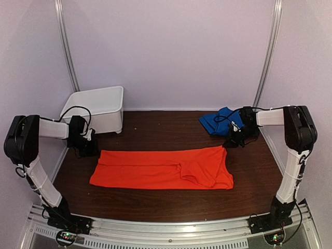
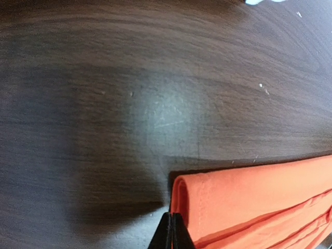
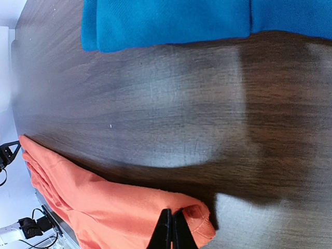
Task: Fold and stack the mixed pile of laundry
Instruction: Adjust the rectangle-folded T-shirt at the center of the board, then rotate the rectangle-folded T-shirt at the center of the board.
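Evidently the job stood somewhere near its middle. The orange-red T-shirt point(image 1: 161, 168) lay flat on the dark table point(image 1: 155, 129), nearer the arms than the white bin point(image 1: 111, 116). It ran off to the bin's right as a long narrow band, already doubled lengthwise (a sleeve showed as a lump toward the end farthest from the bin). The left gripper point(image 1: 91, 147) sat just in front of the bin, at the band's closest corner. In the left wrist view its jaws were pressed together on the rounded fold of the cloth. The right gripper point(image 1: 231, 140) was at the band's corner well away from the bin, jaws likewise closed with orange fabric bunched on either side of the tips. Both therefore seemed to be pinching the shirt rather than air. The blue garment point(image 1: 217, 123) lay well to the bin's right at about the bin's depth, just behind the right gripper and apart from the shirt. It looked rumpled from above, and whether it had been folded I could not tell. By my reading the lengthwise fold was done. What was left was to shorten the band crosswise, deal with the blue piece, and set one on the other, since nothing was stacked yet.
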### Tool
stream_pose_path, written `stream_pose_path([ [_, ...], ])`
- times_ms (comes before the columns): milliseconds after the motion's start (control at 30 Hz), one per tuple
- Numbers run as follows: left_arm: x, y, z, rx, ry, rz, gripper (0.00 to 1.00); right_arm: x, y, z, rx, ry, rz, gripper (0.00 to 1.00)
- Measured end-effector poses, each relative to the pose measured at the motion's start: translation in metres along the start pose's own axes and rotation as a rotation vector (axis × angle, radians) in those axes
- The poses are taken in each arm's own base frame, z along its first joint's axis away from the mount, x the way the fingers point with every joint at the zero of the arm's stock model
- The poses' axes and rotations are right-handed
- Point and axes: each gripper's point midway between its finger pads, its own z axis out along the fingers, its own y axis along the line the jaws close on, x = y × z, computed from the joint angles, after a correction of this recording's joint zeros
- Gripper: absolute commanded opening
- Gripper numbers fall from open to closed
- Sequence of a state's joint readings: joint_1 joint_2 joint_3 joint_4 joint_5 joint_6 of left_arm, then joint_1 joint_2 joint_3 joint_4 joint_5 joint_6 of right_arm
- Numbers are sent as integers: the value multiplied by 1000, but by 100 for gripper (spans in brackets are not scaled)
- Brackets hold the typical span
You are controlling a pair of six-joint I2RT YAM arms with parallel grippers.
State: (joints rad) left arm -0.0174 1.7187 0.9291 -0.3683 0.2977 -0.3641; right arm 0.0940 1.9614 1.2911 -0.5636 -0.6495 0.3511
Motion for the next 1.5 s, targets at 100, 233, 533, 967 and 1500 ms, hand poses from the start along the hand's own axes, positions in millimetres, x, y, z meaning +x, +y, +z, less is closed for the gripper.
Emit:
stream_pose_path([
  [100,-2,0,-2,-5,-9,13,21,-5,0,1,8,2,-12,13],
  [233,-11,-7,-16,7,-56,63,32,-15,4,-7,30,-11,-43,38],
  [533,-21,-123,-83,242,-259,386,34,15,52,-63,-7,-75,-130,39],
  [967,56,-163,29,176,81,466,27,154,76,29,-29,244,-128,38],
  [1500,123,-75,-8,-25,163,267,27,17,135,103,40,127,-341,38],
])
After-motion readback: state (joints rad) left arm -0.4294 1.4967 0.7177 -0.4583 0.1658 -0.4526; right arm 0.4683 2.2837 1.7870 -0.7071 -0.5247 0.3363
